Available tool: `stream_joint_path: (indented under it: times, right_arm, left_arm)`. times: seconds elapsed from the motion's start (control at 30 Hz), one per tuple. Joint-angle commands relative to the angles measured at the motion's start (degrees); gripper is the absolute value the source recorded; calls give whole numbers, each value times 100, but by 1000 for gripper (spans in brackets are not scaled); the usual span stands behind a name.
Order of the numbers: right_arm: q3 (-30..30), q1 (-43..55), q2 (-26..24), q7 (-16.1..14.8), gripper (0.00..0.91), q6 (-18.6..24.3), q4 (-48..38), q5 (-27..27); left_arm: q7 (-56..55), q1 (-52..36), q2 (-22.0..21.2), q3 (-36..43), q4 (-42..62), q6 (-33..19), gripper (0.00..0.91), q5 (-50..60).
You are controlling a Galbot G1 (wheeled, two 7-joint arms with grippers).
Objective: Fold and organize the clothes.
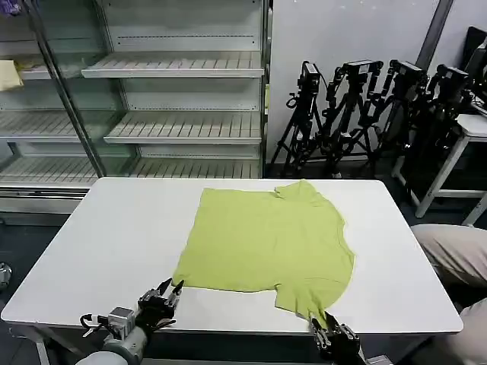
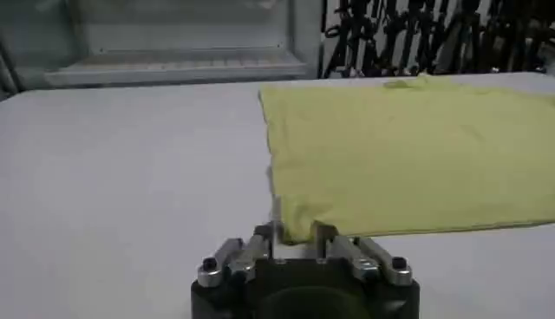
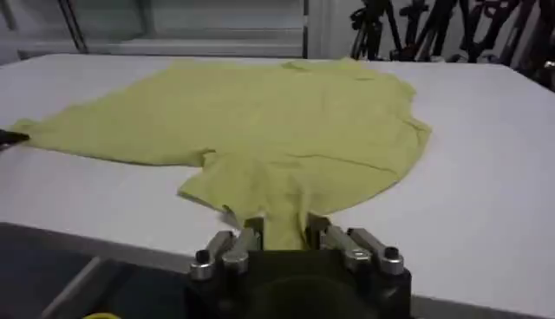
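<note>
Head view: I see the lime-green T-shirt (image 1: 266, 239) lying mostly flat on the white worktop (image 1: 114, 236), near its middle and reaching toward the near edge, with its neck opening (image 1: 293, 188) at the right side.

Left gripper (image 1: 173, 289): at the near-left corner of the shirt. In the left wrist view the left gripper (image 2: 295, 234) has its fingers set narrow with that corner of cloth (image 2: 299, 221) between them, so I read it as holding the shirt (the corner lies low on the worktop, barely lifted).

Right gripper (image 1: 323, 323): at the near edge of the worktop, at the shirt's near-right part. In the right wrist view the right gripper (image 3: 282, 232) has its fingers closed narrowly around a bunched fold of the T-shirt (image 3: 260, 130), which rumples here where a sleeve (image 3: 234, 186) juts out.

Background: shelving (image 1: 175, 99) beyond the worktop and tripods (image 1: 358, 114) along the wall.
</note>
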Motion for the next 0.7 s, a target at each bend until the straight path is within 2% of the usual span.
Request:
stream_joint_path:
  times: [0.03,0.33,0.53,0.7]
  right_arm:
    - [-28,-19,-3,11,0,-81,-17,16]
    - [170,243,-2,-26,0,46,143,53]
    - [553,817,-67,-109,0,-162,102,270]
    - [589,1314,-117,-235,0,-315,-129,442]
  left_arm:
    - [22,4,-1,-2,10,20,10,-5]
    - [56,-165,13,31,-141,-174,10,-174]
    - [-84,-676,42,155,-114,-277,10,-437]
    - [-101,-1129,47,171,232,-272,10,-660]
